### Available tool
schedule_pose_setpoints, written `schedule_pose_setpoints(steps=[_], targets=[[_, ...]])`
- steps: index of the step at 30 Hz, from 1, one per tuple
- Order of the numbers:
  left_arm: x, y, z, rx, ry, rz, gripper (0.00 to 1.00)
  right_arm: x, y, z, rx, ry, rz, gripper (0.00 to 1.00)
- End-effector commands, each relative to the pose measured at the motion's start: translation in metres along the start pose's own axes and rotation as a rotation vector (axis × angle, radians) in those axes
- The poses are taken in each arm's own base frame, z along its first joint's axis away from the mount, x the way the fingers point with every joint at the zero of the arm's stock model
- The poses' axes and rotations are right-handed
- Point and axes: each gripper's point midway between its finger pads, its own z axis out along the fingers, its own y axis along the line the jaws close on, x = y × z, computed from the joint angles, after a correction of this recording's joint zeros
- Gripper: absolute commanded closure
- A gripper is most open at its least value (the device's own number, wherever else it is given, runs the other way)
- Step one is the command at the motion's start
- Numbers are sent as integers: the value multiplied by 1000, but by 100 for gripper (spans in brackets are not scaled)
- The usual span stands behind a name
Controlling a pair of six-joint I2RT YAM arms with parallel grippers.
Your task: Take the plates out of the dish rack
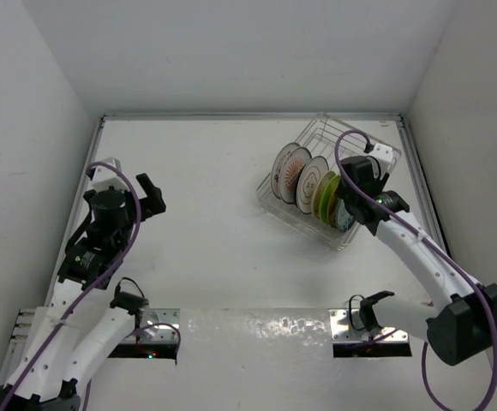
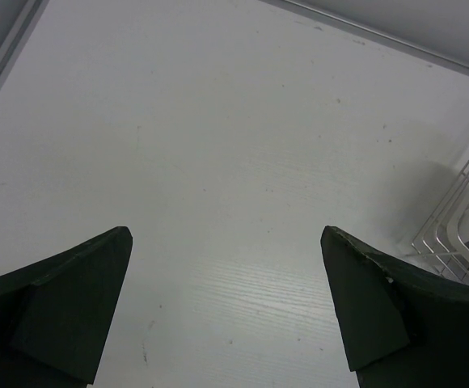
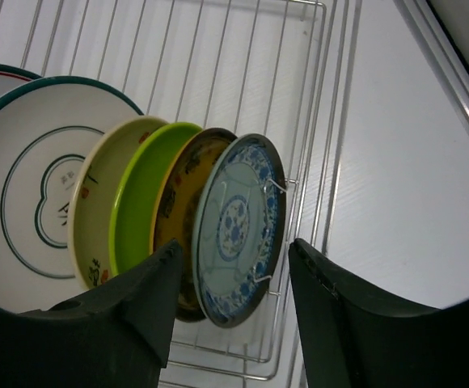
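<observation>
The silvery wire dish rack (image 1: pixel 338 128) stands at the back right with several plates upright in it. In the right wrist view, from right to left, they are a teal patterned plate (image 3: pixel 238 230), a tan plate (image 3: pixel 179 198), a lime green plate (image 3: pixel 141 202), a cream plate (image 3: pixel 93 210) and a large white plate (image 3: pixel 32 186). My right gripper (image 3: pixel 234 249) is open just above the teal plate, with one finger on each side and nothing held. My left gripper (image 2: pixel 226 234) is open and empty over bare table at the left (image 1: pixel 152 195).
The rack's wires (image 3: pixel 242 56) continue behind the plates. A raised table rail (image 1: pixel 420 171) runs just right of the rack, and white walls close in the back and sides. A rack corner (image 2: pixel 461 234) shows at the right of the left wrist view.
</observation>
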Motion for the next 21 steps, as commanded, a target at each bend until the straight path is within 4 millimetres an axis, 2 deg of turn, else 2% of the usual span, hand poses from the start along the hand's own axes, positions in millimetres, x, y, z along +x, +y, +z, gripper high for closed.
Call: schedule_pose_setpoints(steps=[1,11,21], targets=[[-5,-6,3,25,-19,-15,0,-8,15,14,-3,-47,54,46],[-3,-8,3,36,-14,-10,0,18,23,43,35,6,16,47],[-2,-11,3,58,-10,-7,0,42,15,60,78,21,49,50]])
